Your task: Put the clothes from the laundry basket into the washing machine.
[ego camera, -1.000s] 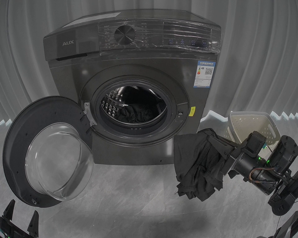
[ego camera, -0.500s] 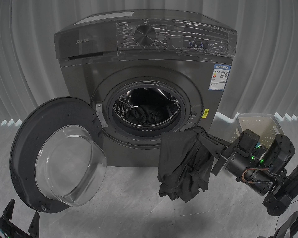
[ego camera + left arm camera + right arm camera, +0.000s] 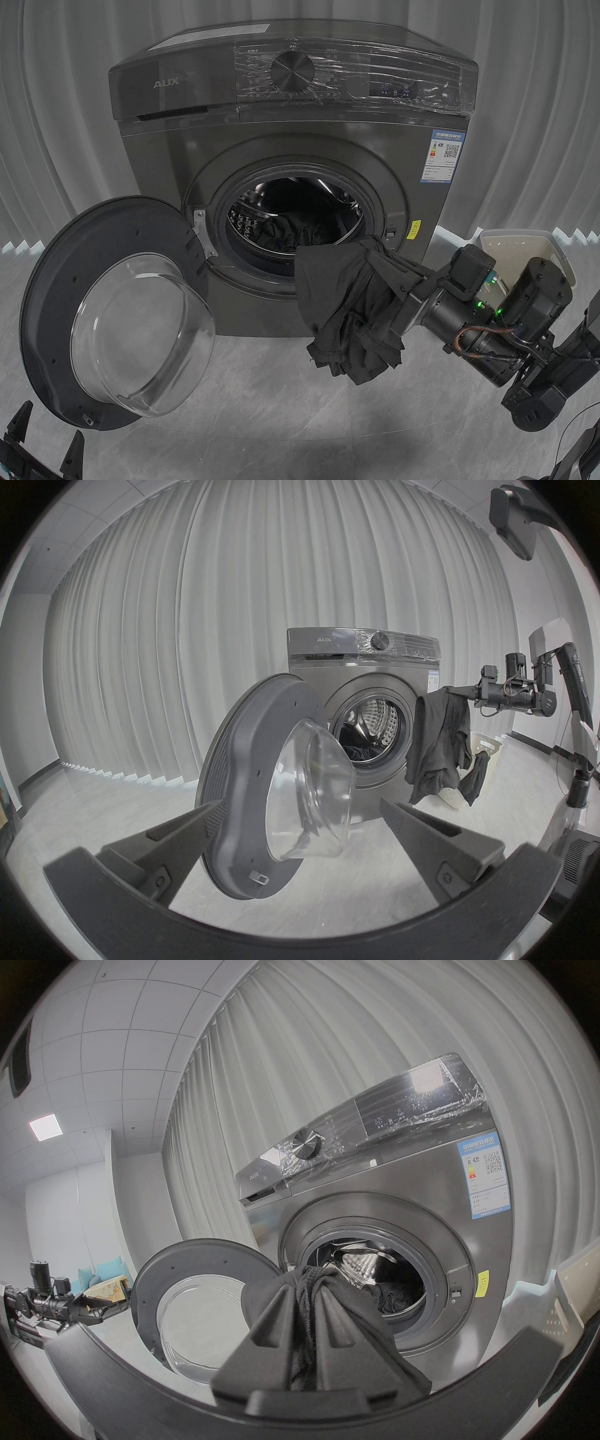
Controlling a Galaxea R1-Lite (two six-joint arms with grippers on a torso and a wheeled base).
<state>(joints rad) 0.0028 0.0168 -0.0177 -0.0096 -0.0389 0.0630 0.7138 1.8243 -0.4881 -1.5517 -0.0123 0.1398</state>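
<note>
Since half a second ago the right arm has carried its load up and toward the washer's mouth, so the cloth now overlaps the lower right rim of the opening instead of hanging below and to the right of it; the washer, its door and the left arm sit as before. The right end effector [image 3: 389,265] is clamped on a black garment [image 3: 340,300], its two fingers [image 3: 275,1329] pressed narrow together with a bunched fold of the fabric [image 3: 307,1297] squeezed between them. From that grip the garment hangs in loose folds in front of the machine, clear of the floor [image 3: 262,400], and its upper edge lies right at the door seal on the opening's lower right side; whether it touches the rim I cannot tell. Behind it the washing machine [image 3: 281,131] stands with its round door [image 3: 106,300] swung fully open to the left, the clear bowl of the window facing outward. Inside the drum [image 3: 250,215] more dark clothes [image 3: 290,232] lie in a heap on the bottom. The laundry basket [image 3: 531,247], pale and perforated, stands on the floor just to the right of the machine, partly hidden behind the right arm. The left end effector [image 3: 45,436] rests low at the front left, below the open door, its fingers spread wide and holding nothing; in its own view [image 3: 300,802] the door shows between them and the hanging garment [image 3: 437,742] beyond the right finger. A pleated white curtain [image 3: 531,125] hangs behind the machine.
</note>
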